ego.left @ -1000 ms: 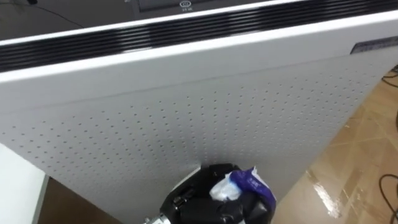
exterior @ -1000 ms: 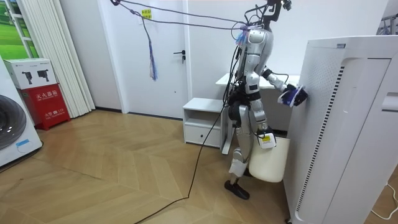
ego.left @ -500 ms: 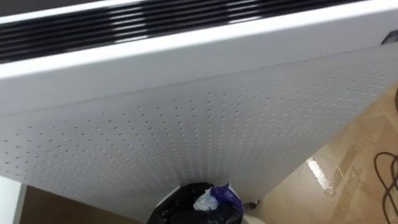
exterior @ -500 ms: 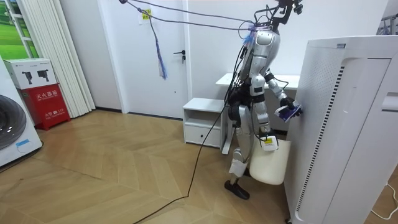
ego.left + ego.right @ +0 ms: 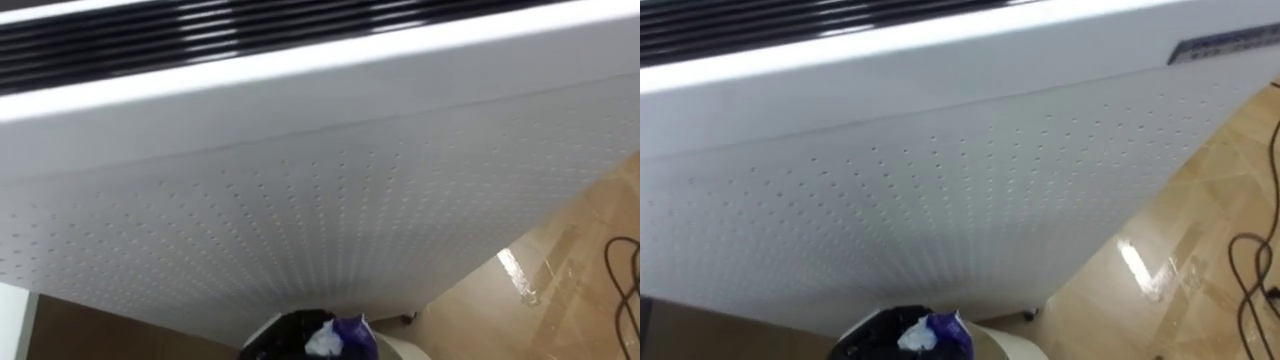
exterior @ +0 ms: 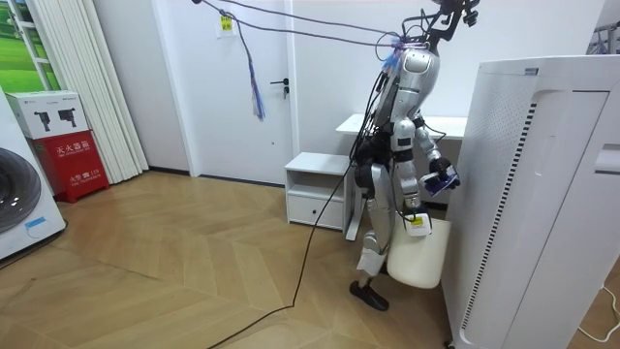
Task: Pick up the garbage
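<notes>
My left hand [image 5: 285, 338] shows at the bottom edge of the eye views, dark fingers curled round a crumpled piece of garbage [image 5: 338, 336], blue-purple with white. In the room view that hand [image 6: 433, 184] holds the garbage [image 6: 445, 180] at waist height, a little in front of my body and above a white waste bin [image 6: 421, 254] held off the floor at knee height. The bin's rim [image 5: 1002, 346] peeks in just right of the hand. My right hand [image 6: 415, 219] holds the bin by its rim.
A tall white appliance [image 5: 330, 190] with a perforated side and a black slatted top stands right before me; its side [image 6: 499, 194] is close to the held garbage. A white desk and a low cabinet [image 6: 315, 189] stand behind me. Wood floor [image 5: 560, 290] lies open to the right.
My left hand has come down and back from the appliance's side toward my waist, garbage still in it. The eye views have shifted with my head.
</notes>
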### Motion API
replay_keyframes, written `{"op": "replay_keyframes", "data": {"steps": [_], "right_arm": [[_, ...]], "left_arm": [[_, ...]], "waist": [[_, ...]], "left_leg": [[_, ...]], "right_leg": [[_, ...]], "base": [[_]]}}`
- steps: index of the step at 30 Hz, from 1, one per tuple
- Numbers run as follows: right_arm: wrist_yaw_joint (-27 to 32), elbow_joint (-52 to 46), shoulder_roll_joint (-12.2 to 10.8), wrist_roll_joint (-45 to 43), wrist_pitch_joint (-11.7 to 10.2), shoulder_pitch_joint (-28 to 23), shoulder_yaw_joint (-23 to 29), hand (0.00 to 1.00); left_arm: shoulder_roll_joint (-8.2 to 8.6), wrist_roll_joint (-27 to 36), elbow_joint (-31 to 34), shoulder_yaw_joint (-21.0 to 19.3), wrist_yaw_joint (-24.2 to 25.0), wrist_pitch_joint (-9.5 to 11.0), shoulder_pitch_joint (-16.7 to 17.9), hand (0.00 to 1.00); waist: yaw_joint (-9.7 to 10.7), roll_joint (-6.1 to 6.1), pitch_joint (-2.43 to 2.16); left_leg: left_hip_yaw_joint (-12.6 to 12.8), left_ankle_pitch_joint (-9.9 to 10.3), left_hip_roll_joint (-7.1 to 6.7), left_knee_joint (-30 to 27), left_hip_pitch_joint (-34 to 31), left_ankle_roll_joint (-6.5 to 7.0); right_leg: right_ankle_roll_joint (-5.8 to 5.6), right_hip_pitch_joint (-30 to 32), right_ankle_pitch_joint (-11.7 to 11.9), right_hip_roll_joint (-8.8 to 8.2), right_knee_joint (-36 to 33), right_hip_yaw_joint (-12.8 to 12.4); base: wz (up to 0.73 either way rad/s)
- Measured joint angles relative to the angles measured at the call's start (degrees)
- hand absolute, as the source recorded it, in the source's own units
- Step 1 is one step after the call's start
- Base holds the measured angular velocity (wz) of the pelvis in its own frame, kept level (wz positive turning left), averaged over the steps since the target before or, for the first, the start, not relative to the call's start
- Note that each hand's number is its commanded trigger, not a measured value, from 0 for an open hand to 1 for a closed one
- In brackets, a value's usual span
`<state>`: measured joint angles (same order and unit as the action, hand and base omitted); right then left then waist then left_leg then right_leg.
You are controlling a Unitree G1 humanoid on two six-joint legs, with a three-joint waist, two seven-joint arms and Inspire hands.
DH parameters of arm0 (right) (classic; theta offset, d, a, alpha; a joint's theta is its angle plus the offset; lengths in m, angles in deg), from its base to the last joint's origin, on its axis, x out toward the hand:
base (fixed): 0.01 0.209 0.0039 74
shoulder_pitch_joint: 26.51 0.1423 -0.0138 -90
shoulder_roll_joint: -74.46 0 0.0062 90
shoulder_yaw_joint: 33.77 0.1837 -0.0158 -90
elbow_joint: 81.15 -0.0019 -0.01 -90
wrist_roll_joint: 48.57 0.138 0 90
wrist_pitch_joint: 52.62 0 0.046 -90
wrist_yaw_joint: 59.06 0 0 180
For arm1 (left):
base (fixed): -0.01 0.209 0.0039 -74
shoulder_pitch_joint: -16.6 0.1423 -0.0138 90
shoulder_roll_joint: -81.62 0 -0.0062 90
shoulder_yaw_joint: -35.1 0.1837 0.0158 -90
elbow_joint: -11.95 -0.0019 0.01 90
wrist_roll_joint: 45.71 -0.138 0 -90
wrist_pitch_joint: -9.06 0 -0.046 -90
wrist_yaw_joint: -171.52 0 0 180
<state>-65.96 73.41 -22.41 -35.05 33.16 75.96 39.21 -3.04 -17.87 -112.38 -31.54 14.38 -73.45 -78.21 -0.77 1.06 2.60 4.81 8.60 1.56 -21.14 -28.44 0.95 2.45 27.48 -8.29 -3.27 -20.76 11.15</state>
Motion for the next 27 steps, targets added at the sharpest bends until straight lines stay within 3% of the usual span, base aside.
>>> {"op": "replay_keyframes", "data": {"steps": [7, 8, 9, 17, 27], "right_arm": [[0.0, -0.7, 0.0, 0.0, -0.1, -0.1, 0.2, 1.00], [0.0, -0.7, 0.0, 0.1, -0.1, -0.1, 0.1, 1.00], [-0.1, -0.7, 0.0, 0.2, -0.1, -0.1, 0.0, 1.00], [-0.3, -0.2, 0.0, 2.1, 0.1, 0.1, -2.3, 1.00], [-0.8, -0.2, 0.0, 2.4, 0.1, 0.0, -3.2, 1.00]], "left_arm": [[-0.11, 0.0, -1.3, 0.7, -0.2, 0.0, 0.2, 0.98], [-0.26, 0.0, -1.4, 1.2, -0.1, 0.0, 0.2, 0.75], [-0.34, 0.0, -1.7, 1.5, -0.1, 0.1, 0.1, 0.00], [-0.40, 0.0, -7.5, 7.2, 1.0, -0.1, -0.3, 0.00], [-0.86, -0.6, -9.6, 8.4, 1.8, -1.1, -0.1, 0.00]], "waist": [[0.4, -0.16, -0.04], [0.3, -0.19, -0.06], [0.3, -0.19, -0.07], [0.5, -0.72, -0.18], [0.5, -0.82, -0.18]], "left_leg": [[0.0, -0.2, -0.33, -0.2, -0.6, 0.27], [0.0, -0.2, -0.36, -0.3, -0.6, 0.33], [0.0, -0.2, -0.37, -0.3, -0.5, 0.34], [0.0, -0.4, -0.51, -0.1, 0.2, 0.51], [-0.1, -0.6, -0.51, 0.0, 0.2, 0.52]], "right_leg": [[-0.07, 1.0, -0.3, -0.51, -1.1, 0.1], [-0.07, 1.0, -0.3, -0.55, -1.2, 0.1], [-0.07, 1.0, -0.3, -0.56, -1.2, 0.1], [-0.09, 0.4, -0.3, -0.75, -1.2, 0.1], [-0.07, 0.4, -0.3, -0.77, -1.2, 0.1]], "base": [[0.00], [0.00], [0.00], [0.00], [0.00]]}}
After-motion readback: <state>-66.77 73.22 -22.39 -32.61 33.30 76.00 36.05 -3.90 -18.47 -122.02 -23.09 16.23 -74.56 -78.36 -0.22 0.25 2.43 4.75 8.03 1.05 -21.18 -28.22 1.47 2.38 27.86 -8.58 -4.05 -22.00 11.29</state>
